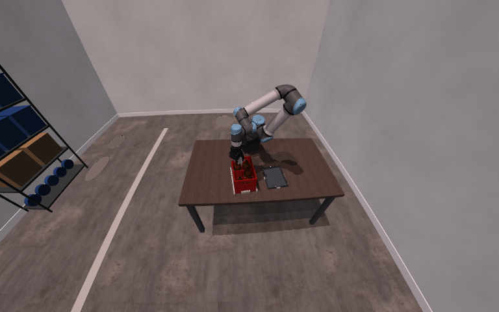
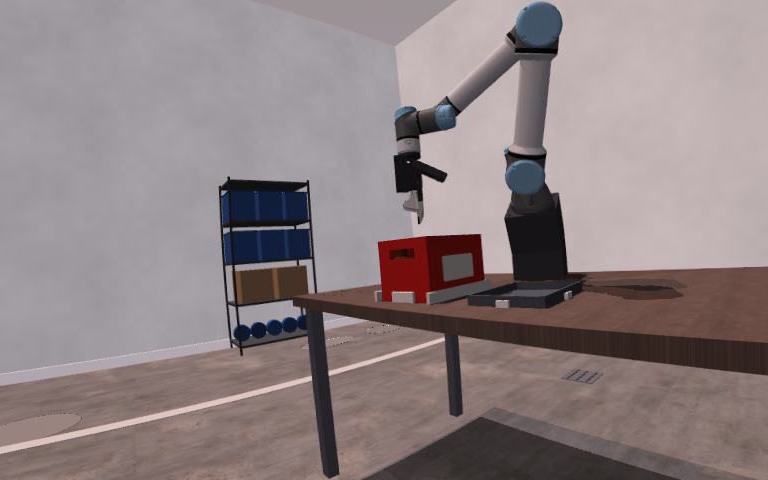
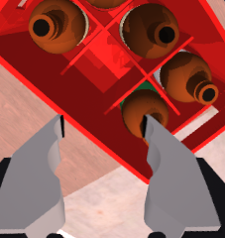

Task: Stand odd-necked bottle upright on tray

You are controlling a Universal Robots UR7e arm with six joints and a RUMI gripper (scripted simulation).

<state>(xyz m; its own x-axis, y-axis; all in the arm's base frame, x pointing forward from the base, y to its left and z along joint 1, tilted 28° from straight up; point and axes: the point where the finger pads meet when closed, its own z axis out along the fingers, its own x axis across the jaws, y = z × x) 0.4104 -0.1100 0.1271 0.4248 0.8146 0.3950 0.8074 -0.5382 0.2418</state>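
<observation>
The red crate [image 1: 245, 187] [image 2: 405, 277] [image 3: 30, 74] stands on the table with brown bottles in its compartments. The wrist view shows one bottle [image 3: 64, 37] at the upper left, one [image 3: 142, 37] at the upper middle, one [image 3: 181, 74] at the right, one [image 3: 142, 109] partly behind the right finger, and a cut-off one [image 3: 106, 2] at the top edge. I cannot tell which neck differs. My gripper [image 2: 415, 215] [image 3: 103, 116] is partly open and empty, pointing down above the crate. The dark tray [image 1: 275, 177] [image 2: 521, 301] lies beside the crate with nothing on it.
The brown table [image 1: 208, 170] [image 2: 673, 321] carries the crate, the tray and the arm's base [image 2: 535, 244]. Pale low strips [image 2: 457, 291] run along the crate's foot. The crate's walls and thin red dividers [image 3: 127, 96] stand around the bottles. A shelf rack [image 2: 265, 223] stands away from the table.
</observation>
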